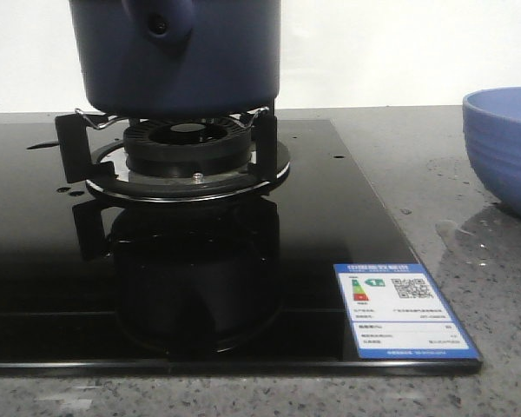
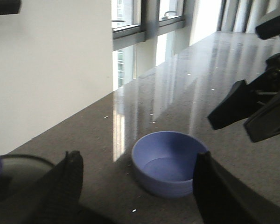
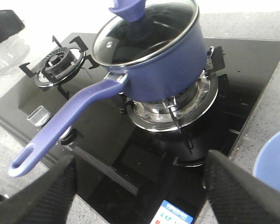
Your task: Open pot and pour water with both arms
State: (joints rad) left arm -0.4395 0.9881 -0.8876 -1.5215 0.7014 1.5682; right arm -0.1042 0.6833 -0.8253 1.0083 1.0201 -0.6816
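The dark navy pot (image 1: 182, 61) sits on the right burner's stand (image 1: 187, 152), its handle end with a round hole (image 1: 161, 26) pointing at the camera. In the right wrist view the pot (image 3: 168, 65) has a glass lid (image 3: 144, 35) with a blue knob (image 3: 128, 8) and a long handle (image 3: 65, 128). My right gripper (image 3: 140, 161) hovers open over the black hob, short of the pot, holding nothing. My left gripper (image 2: 139, 158) is open above the counter, with the periwinkle bowl (image 2: 170, 163) beyond it. Water shows only as a wet patch (image 1: 456, 230) beside the bowl and drops on the hob.
The bowl (image 1: 508, 148) stands on the grey counter right of the glass hob (image 1: 330, 226). A second burner (image 3: 60, 60) lies behind the pot's handle. An energy label (image 1: 404, 311) marks the hob's front right corner. The right arm (image 2: 256, 107) crosses the left wrist view.
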